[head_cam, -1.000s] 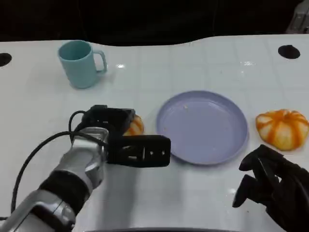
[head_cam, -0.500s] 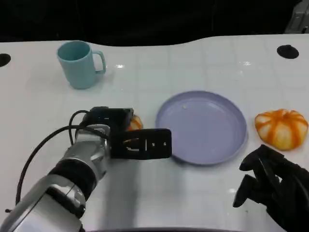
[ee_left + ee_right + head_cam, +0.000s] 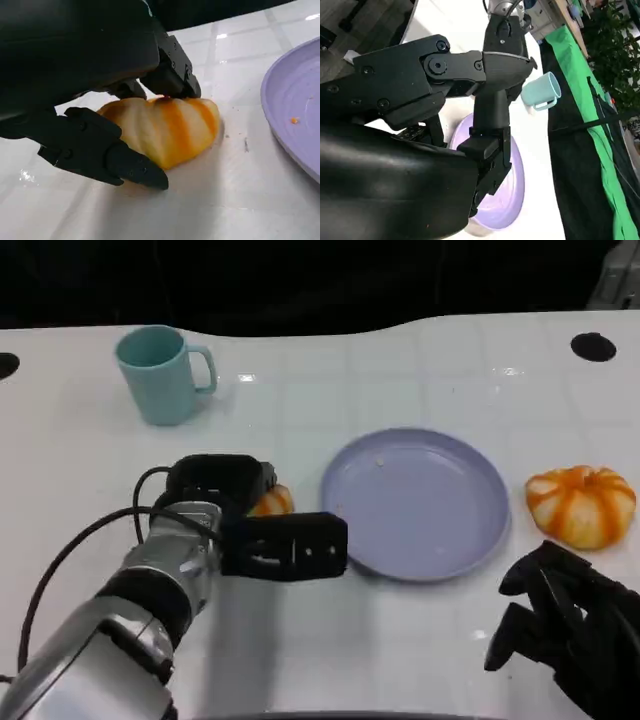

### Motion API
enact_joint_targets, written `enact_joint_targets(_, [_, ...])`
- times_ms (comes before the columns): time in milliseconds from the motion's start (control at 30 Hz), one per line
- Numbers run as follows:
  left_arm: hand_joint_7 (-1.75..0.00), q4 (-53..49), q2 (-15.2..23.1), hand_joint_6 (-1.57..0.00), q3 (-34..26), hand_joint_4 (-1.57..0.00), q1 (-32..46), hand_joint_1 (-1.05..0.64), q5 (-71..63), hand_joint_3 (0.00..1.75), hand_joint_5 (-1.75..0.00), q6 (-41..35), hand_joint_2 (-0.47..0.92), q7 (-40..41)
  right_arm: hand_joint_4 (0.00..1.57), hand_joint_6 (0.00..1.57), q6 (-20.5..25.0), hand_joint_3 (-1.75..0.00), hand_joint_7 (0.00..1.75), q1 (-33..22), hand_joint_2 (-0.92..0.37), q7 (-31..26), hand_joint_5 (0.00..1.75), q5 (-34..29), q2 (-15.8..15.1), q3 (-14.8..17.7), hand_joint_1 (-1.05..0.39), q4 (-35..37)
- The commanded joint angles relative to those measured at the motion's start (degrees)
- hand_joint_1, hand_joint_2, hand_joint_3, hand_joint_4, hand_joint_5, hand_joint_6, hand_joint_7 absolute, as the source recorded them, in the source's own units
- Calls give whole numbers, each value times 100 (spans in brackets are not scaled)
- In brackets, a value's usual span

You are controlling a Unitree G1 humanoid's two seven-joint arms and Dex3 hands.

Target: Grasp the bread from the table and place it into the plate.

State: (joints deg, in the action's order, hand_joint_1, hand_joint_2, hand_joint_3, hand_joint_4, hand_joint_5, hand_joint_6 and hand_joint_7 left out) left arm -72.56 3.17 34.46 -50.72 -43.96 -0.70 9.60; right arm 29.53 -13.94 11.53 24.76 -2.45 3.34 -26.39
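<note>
A small orange-striped bread (image 3: 273, 503) lies on the white table just left of the lilac plate (image 3: 420, 502). My left hand (image 3: 245, 530) lies over it and hides most of it in the head view. In the left wrist view its fingers (image 3: 170, 82) press the far side of the bread (image 3: 170, 130) while another finger (image 3: 105, 155) lies along the near side; the bread still rests on the table beside the plate rim (image 3: 295, 100). My right hand (image 3: 570, 635) hangs near the table's front right, fingers loosely bent, holding nothing.
A second, larger orange-striped bread (image 3: 582, 504) lies right of the plate. A teal cup (image 3: 160, 372) stands at the back left. A black cable (image 3: 60, 570) loops beside my left forearm. A dark hole (image 3: 593, 346) marks the table's far right.
My left hand has edged a little left and closer over the bread, fingers now against it. The bread, plate and right hand have stayed put.
</note>
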Motion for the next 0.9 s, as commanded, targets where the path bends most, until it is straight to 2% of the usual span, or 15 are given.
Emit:
enact_joint_targets(33, [-1,-161,149,-102,186,-67,205,-30,-126,24,-161,208,92,375,64,50,-22,-36,160,-24,-92,-14,175,43,-67,42,-47,-92])
enact_joint_targets(200, [-2,-149,172,-105,167,-65,193,-30,-57,30,-161,350,92,749,64,49,-11,-36,160,-7,-92,-10,175,63,-63,55,-46,-79])
enact_joint_targets(233, [-7,-111,185,-114,155,-73,195,-29,-53,28,-169,395,92,921,64,49,-11,-35,160,4,-92,-7,175,67,-65,60,-47,-66])
enact_joint_targets(300, [-11,-42,198,-119,160,-81,192,-29,-82,27,-173,400,92,1269,64,49,-11,-35,160,21,-92,-17,175,56,-68,62,-47,-51])
enact_joint_targets(433, [-14,91,214,-120,66,-87,186,-27,7,25,-175,400,92,1566,64,50,-5,-35,160,36,-92,-30,175,50,-62,60,-46,-37])
enact_joint_targets(500, [-17,253,259,-119,-84,-86,174,-25,157,18,-175,466,92,1533,65,50,-18,-35,160,54,-92,-36,175,36,-60,58,-46,-11])
enact_joint_targets(533, [-40,346,285,-109,-166,-86,164,-24,231,18,-175,483,92,1459,65,51,-4,-35,160,65,-92,-51,175,37,-56,64,-46,-2])
enact_joint_targets(567, [-80,427,310,-86,-220,-84,160,-21,276,21,-175,489,92,1405,65,51,8,-34,160,74,-92,-60,175,36,-58,68,-46,5])
enact_joint_targets(633, [-103,590,359,-72,-327,-83,152,-19,370,21,-175,505,92,1351,65,51,20,-34,159,86,-92,-67,175,39,-60,71,-46,13])
enact_joint_targets(667, [-88,667,380,-74,-383,-83,150,-18,407,25,-175,514,92,1347,65,51,20,-34,159,89,-92,-65,175,41,-60,71,-45,16])
enact_joint_targets(733, [-73,765,405,-79,-439,-83,160,-18,444,27,-175,516,92,1330,65,51,20,-34,159,92,-92,-65,175,43,-60,71,-45,19])
enact_joint_targets(767, [-72,807,430,-79,-482,-83,126,-18,485,27,-175,548,92,1306,65,51,21,-34,159,100,-92,-58,175,47,-63,71,-45,29])
enact_joint_targets(800, [-112,865,446,-71,-543,-86,79,-18,547,31,-175,589,91,1272,65,51,11,-34,159,105,-92,-43,175,39,-74,66,-45,43])
enact_joint_targets(867, [-107,966,450,-68,-620,-87,10,-17,596,35,-175,650,87,1255,64,51,2,-34,160,111,-92,-29,175,35,-81,63,-45,62])
enact_joint_targets(900, [-87,1007,443,-76,-629,-87,-5,-16,594,37,-175,664,84,1265,64,51,1,-35,160,112,-92,-29,175,37,-79,64,-45,67])
